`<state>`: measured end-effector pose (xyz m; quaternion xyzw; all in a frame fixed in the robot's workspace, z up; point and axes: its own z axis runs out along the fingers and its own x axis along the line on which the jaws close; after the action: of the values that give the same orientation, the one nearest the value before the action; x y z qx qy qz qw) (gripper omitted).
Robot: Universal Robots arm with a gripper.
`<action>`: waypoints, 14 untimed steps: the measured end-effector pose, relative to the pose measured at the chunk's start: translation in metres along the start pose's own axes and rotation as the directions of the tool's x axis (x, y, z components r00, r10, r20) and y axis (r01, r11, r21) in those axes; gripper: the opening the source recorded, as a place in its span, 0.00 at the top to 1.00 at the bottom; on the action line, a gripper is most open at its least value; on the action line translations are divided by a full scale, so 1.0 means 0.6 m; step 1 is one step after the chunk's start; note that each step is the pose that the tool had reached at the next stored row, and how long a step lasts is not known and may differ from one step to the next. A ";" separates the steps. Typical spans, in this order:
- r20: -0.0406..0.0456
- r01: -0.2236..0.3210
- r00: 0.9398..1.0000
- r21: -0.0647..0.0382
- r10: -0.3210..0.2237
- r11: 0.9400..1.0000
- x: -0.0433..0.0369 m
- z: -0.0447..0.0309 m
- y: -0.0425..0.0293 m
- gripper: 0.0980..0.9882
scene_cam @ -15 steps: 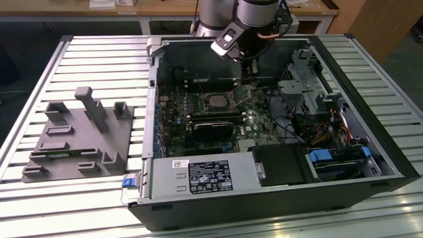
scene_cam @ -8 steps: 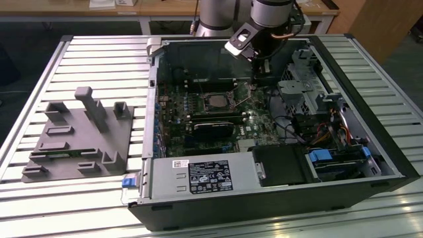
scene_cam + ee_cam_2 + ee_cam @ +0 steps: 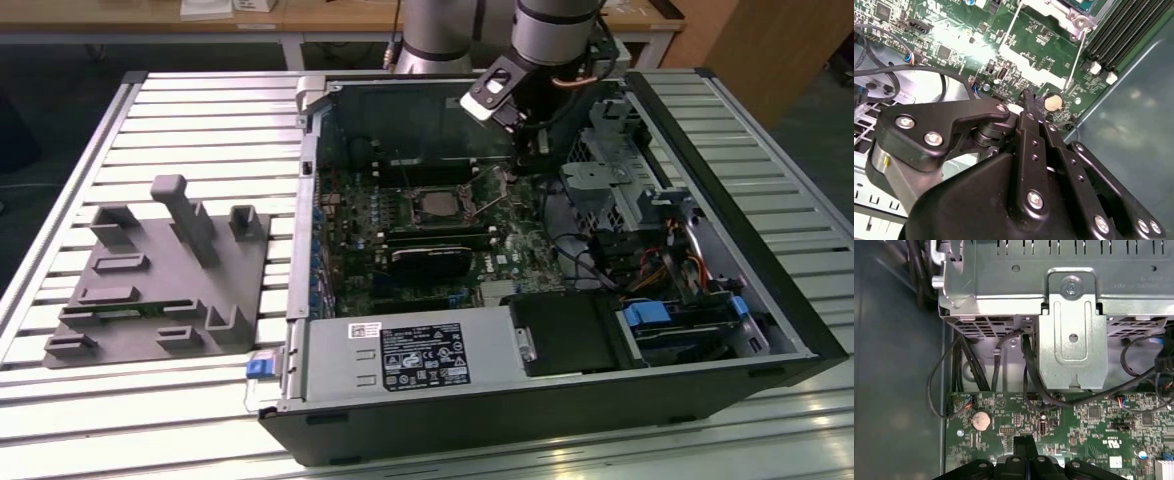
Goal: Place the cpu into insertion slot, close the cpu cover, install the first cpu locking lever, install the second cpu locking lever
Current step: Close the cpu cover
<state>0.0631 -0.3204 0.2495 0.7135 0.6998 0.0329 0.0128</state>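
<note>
Second wrist view: tool point(image 3: 1027, 100), fingers pressed together and gripping nothing, beside a coin battery point(image 3: 1053, 102) on the motherboard point(image 3: 1031, 37). Exterior view: cpu point(image 3: 438, 204) lying mid-motherboard, at the tool's eight o'clock.

A slatted metal table point(image 3: 200, 110) stands before wooden desks point(image 3: 334, 18) and a dark floor point(image 3: 47, 95).

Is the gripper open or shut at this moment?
Shut. In the second wrist view the gripper has its fingers pressed together at the tips, nothing between them, above the green motherboard.
</note>
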 end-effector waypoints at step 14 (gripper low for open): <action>0.001 -0.001 1.000 0.023 0.001 1.000 -0.001 0.023 0.001 0.99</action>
<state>0.0646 -0.3208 0.2358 0.7139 0.6999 0.0245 0.0050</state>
